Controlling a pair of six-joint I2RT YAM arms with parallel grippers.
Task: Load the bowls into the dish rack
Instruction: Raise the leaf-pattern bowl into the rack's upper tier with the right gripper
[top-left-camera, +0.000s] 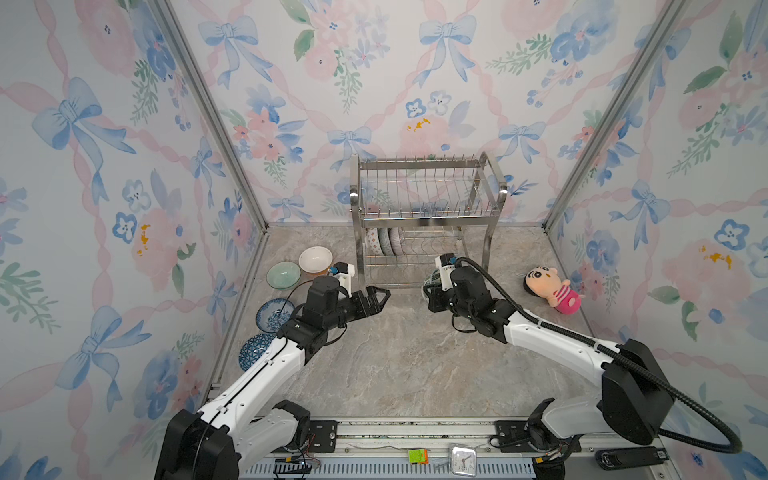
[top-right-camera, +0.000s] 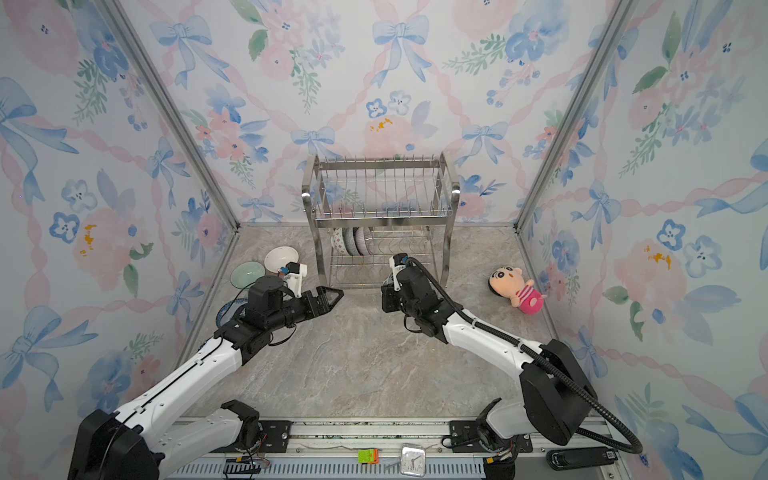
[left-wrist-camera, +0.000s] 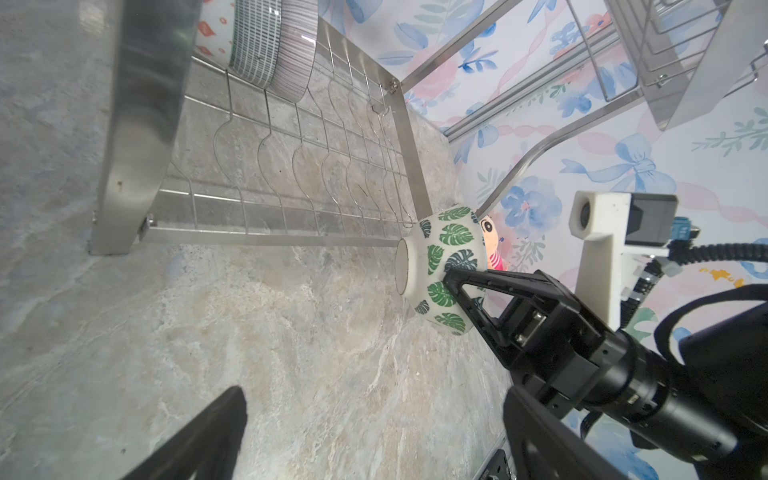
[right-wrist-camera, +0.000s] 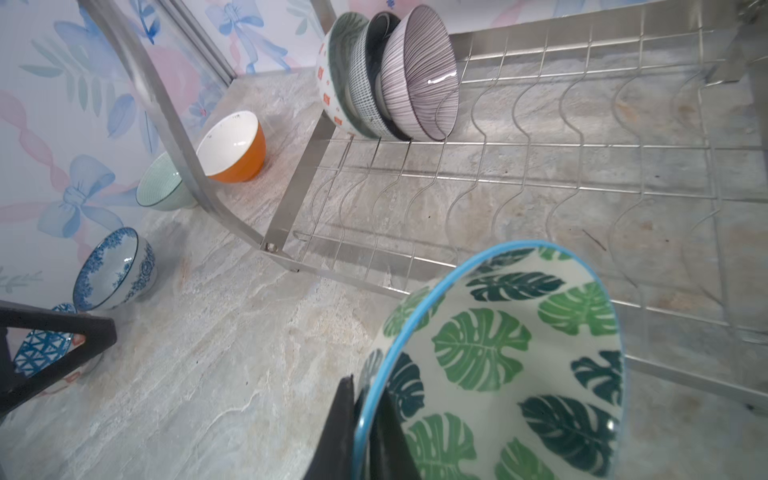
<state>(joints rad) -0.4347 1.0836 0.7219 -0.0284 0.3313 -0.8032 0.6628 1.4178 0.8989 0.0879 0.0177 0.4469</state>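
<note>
The dish rack (top-left-camera: 415, 165) stands at the back of the table, with three bowls (right-wrist-camera: 386, 79) on edge at the left end of its lower tier. My right gripper (right-wrist-camera: 368, 386) is shut on the rim of the green leaf bowl (right-wrist-camera: 519, 353), held tilted just in front of the lower tier's right half (top-left-camera: 432, 277). My left gripper (top-left-camera: 380, 295) hangs open and empty over the table, left of that bowl. Left of the rack sit the orange-and-white bowl (top-left-camera: 316, 258), a pale green bowl (top-left-camera: 283, 274), a blue floral bowl (top-left-camera: 274, 313) and a navy patterned bowl (top-left-camera: 253, 351).
A pink plush doll (top-left-camera: 555, 289) lies on the table to the right of the rack. A small clock (top-left-camera: 462, 459) and a green block (top-left-camera: 417, 456) rest on the front rail. Patterned walls close in the left, back and right sides.
</note>
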